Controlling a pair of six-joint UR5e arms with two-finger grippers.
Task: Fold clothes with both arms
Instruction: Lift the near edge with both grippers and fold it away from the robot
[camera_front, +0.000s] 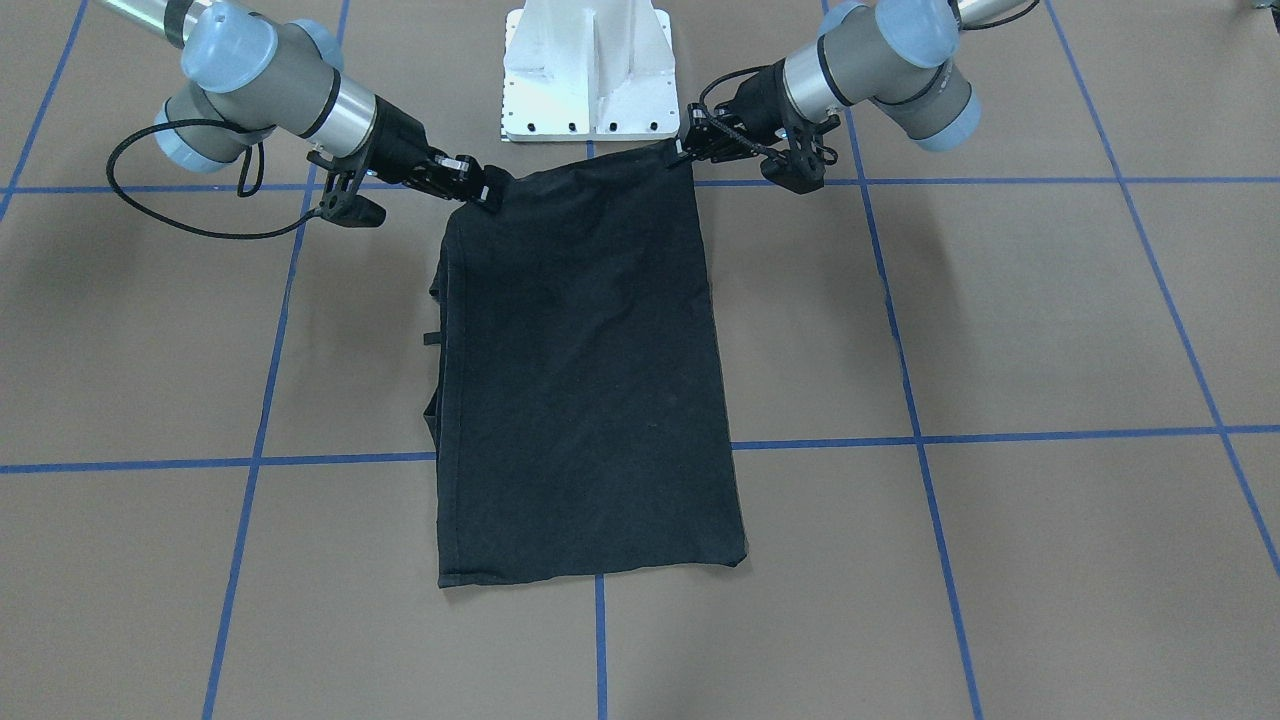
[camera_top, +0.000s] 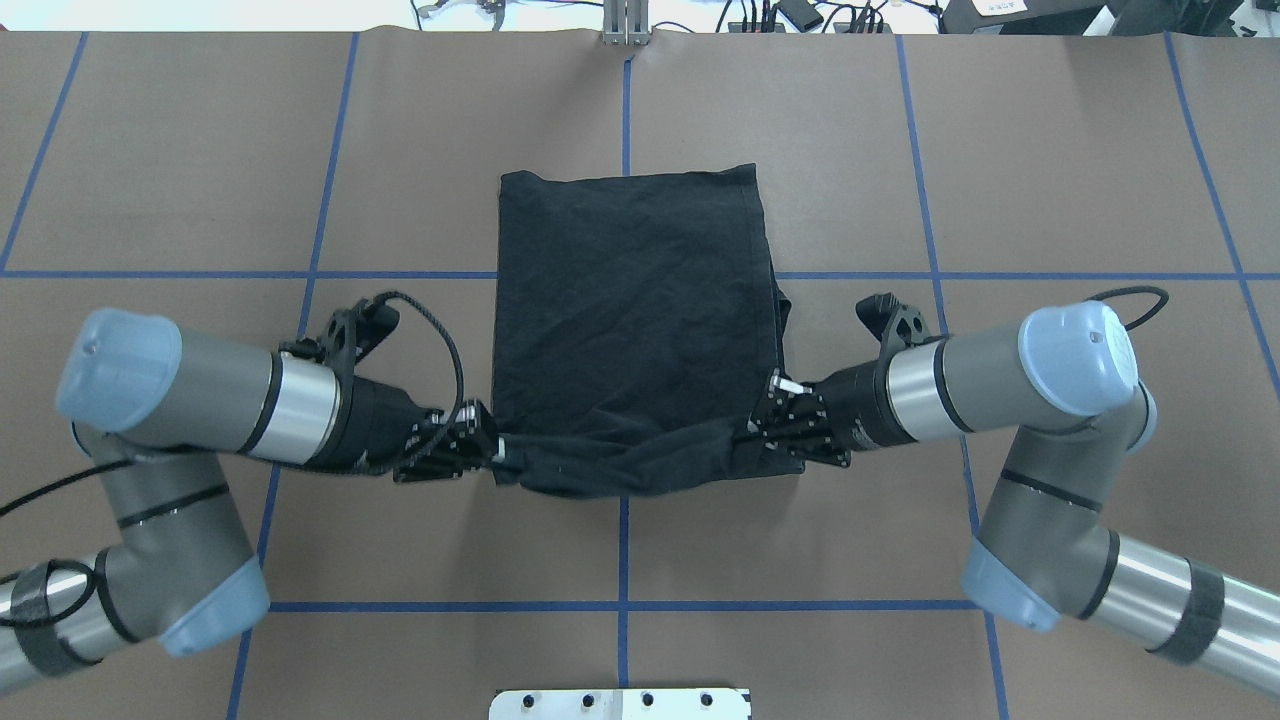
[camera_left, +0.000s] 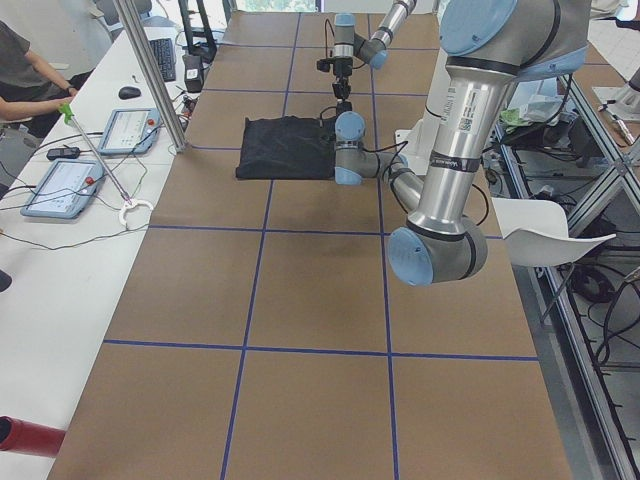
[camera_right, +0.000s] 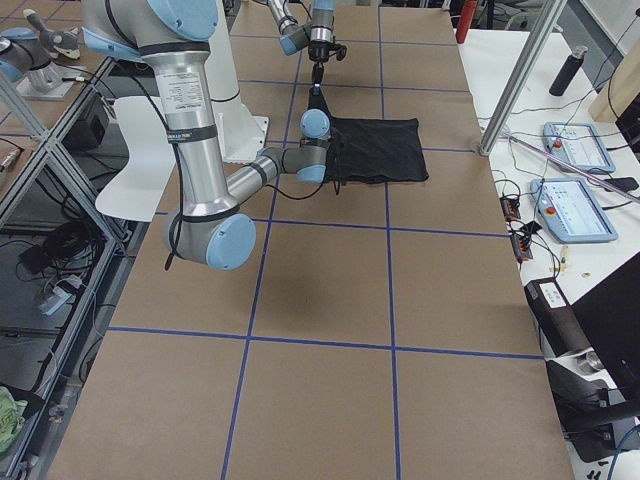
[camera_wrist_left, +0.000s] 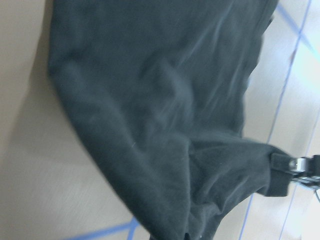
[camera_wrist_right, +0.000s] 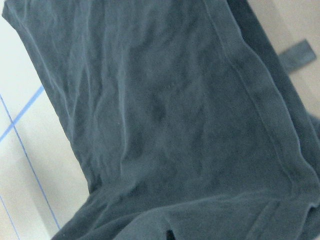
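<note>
The clothes are one black T-shirt (camera_top: 635, 300), folded into a long rectangle on the brown table, with no logo showing. Its far part (camera_front: 590, 480) lies flat. The edge nearest the robot is bunched and lifted between the two arms. My left gripper (camera_top: 495, 452) is shut on that edge's left corner, and in the front-facing view the left gripper (camera_front: 683, 150) is on the right side. My right gripper (camera_top: 752, 430) (camera_front: 492, 192) is shut on the opposite corner. Both wrist views are filled with black cloth (camera_wrist_left: 150, 110) (camera_wrist_right: 165, 125).
The white base plate (camera_front: 588, 70) (camera_top: 620, 703) stands just behind the held edge. Blue tape lines (camera_top: 624, 560) cross the table. Past the table's far edge, a side bench holds tablets (camera_left: 125, 128), and a person (camera_left: 20, 70) sits there. A metal post (camera_left: 150, 70) rises beside the shirt.
</note>
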